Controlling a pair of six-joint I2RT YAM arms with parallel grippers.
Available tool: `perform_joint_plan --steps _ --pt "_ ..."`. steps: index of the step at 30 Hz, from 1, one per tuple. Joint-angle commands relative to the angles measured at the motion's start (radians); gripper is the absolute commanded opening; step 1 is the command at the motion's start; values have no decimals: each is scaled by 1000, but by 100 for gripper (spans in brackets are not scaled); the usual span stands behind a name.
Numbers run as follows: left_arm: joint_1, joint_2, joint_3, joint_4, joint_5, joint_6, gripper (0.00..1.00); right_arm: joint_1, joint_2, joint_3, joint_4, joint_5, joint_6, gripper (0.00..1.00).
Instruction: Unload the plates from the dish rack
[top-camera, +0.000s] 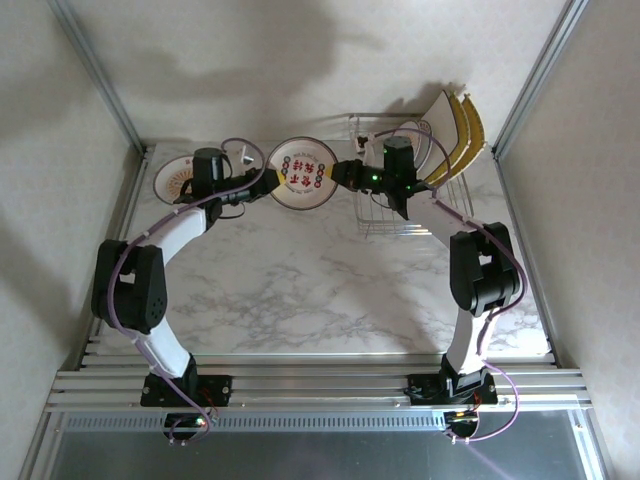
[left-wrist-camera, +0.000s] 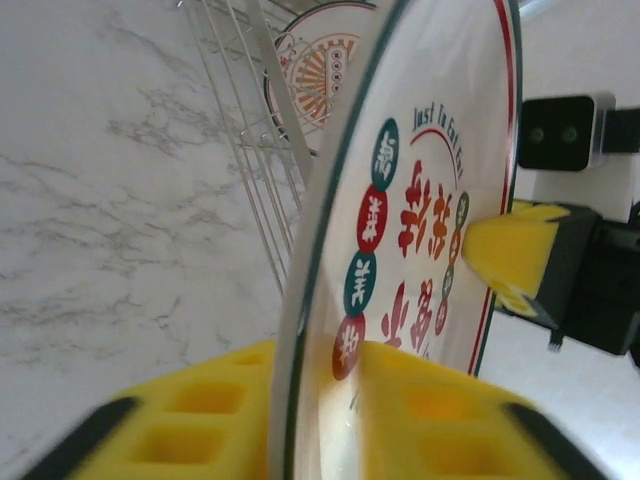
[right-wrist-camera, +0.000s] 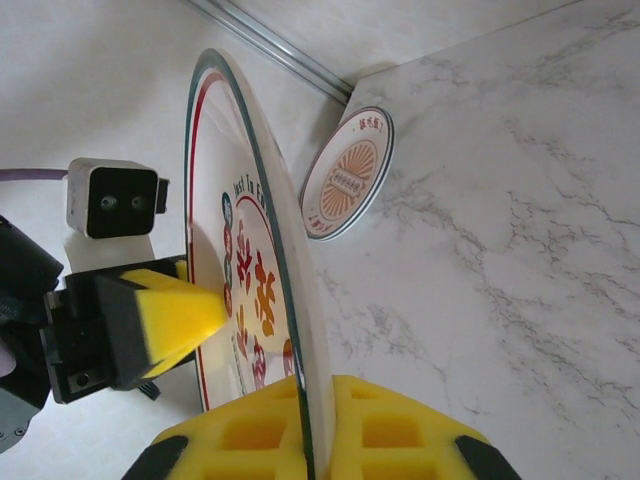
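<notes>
Far on our left, an orange plate (top-camera: 175, 180) lies flat on the surface (top-camera: 300, 290), close to the back wall. We think that one is already unloaded.

Next comes our left arm (top-camera: 170, 235). Its jaws are closing on the left rim of the red plate (top-camera: 300, 172). In the left wrist view the rim sits between our two yellow pads (left-wrist-camera: 200, 420).

The red plate is in the middle, between our two arms and just left of the rack (top-camera: 385, 215). As far as we can tell, it is held up off the surface and touches nothing but our jaws.

On its right rim are our right jaws, and they are clenched on it. In the right wrist view the rim runs down between that arm's pads (right-wrist-camera: 400, 430).

So we judge that we are in the middle of a hand-over, passing the red plate from the right arm to the left.

On the right, the rack holds more plates. One is round, and the big square plates (top-camera: 458, 135), white and yellow, lean at its far end.

Next, we think the right jaws should let go, but only when the left grip is firm. Then the left arm can lay the red plate down near the orange plate, and the right arm can go back for another.
</notes>
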Motion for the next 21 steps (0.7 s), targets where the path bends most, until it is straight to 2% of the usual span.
perform_joint_plan --steps 1,5,6,7,9,12,15,21 --pt "-8 16 18 54 39 -16 1 3 -2 39 62 -33 21 0" --pt "-8 27 15 66 40 -22 0 5 -1 43 48 -28 13 3" --pt "-8 29 15 67 40 -25 0 5 1 46 41 -23 10 23" --pt "-8 30 14 73 40 -27 0 7 3 51 31 -20 6 37" --pt "-3 29 6 97 34 -41 0 5 4 64 -8 -6 -20 72" --pt "14 23 -15 155 19 -90 0 4 -4 105 -156 71 -99 99" --pt "50 1 -59 226 -9 -141 0 -4 -22 185 -371 187 -223 99" --pt "150 -70 -168 321 -146 -229 0 -45 -65 367 -800 553 -451 99"
